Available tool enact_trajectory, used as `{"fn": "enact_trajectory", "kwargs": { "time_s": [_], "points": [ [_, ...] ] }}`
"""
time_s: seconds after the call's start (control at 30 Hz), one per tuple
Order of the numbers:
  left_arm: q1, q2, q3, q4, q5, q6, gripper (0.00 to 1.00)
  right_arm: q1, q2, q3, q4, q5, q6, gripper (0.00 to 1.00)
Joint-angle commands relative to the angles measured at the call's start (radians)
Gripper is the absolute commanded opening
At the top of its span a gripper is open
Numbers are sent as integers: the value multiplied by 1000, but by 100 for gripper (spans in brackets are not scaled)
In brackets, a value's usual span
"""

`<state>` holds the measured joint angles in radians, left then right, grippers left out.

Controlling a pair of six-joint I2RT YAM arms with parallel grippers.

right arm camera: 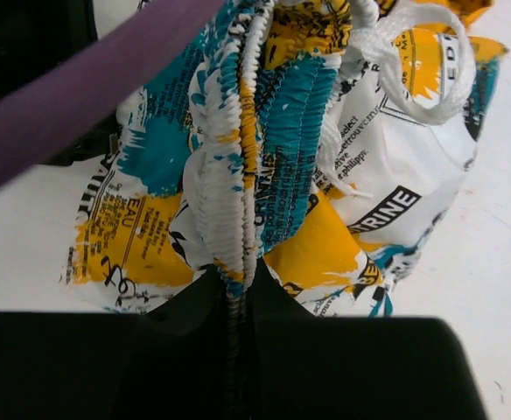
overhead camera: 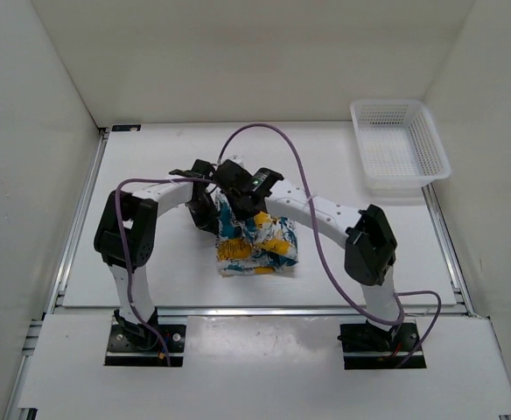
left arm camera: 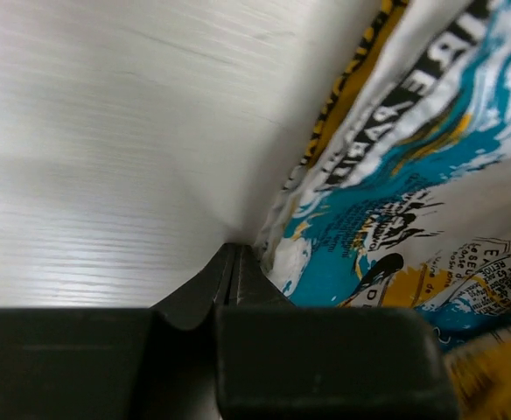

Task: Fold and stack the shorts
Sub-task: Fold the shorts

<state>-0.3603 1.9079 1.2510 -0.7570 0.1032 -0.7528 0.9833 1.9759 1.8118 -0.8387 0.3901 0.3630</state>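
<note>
- One white mesh basket [overhead camera: 387,103] sits at 2 o'clock on the table [overhead camera: 159,271], and the shorts lie outside it, well apart.
- One pair of shorts [overhead camera: 255,245] is bunched at the table's centre, toward 6 o'clock.
- Two grippers meet at the 12 o'clock edge of the shorts.
- The right gripper [right arm camera: 235,289] is clenched on the ribbed waistband, and fabric hangs from it.
- The left gripper [left arm camera: 234,261] has its jaws pressed together low over the table. The printed fabric is just beside it at 3 o'clock, and no cloth shows between the fingers.
</note>
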Motion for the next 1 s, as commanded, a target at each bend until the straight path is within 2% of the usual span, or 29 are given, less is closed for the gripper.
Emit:
{"fn": "enact_trajectory", "kwargs": {
  "time_s": [0.0,0.07,0.1,0.13,0.23,0.27,0.33,0.4,0.47,0.5,0.53,0.57,0.63,0.67,0.8,0.97],
  "points": [
    [24,-70,-21,15,-7,6,10,3,49,66,24,-40,16,0],
    [34,-101,-30,5,-7,6,10,3,86,95,24,-49,25,0],
    [43,-101,-30,5,-7,6,14,3,86,104,24,-50,25,7],
    [43,-112,-30,5,-7,18,20,3,98,104,24,-75,25,34],
    [64,-89,62,-82,-51,56,31,3,49,118,24,-76,34,80],
    [86,-89,89,-108,-51,67,37,3,28,103,24,-66,45,84],
    [122,-110,102,-117,-60,67,40,3,-59,45,24,-56,57,90],
    [133,-159,114,-133,-60,87,44,-21,-167,-50,52,-56,68,90],
    [142,-203,157,-151,-60,87,43,-43,-241,-135,94,-45,82,80],
    [132,-219,169,-151,-69,96,34,-69,-303,-222,107,-45,108,70],
    [121,-231,182,-175,-80,96,27,-83,-330,-264,116,-57,120,39],
    [92,-253,211,-176,-80,108,20,-96,-371,-305,134,-77,131,26],
    [58,-266,237,-185,-48,121,10,-133,-384,-412,147,-108,152,13],
    [38,-267,254,-185,-39,121,10,-144,-394,-437,157,-128,162,7],
    [-64,-192,327,-185,9,132,10,-163,-404,-529,222,-215,194,5],
    [-77,-70,275,-150,18,132,10,-163,-324,-606,300,-276,232,3]
  ]
}}
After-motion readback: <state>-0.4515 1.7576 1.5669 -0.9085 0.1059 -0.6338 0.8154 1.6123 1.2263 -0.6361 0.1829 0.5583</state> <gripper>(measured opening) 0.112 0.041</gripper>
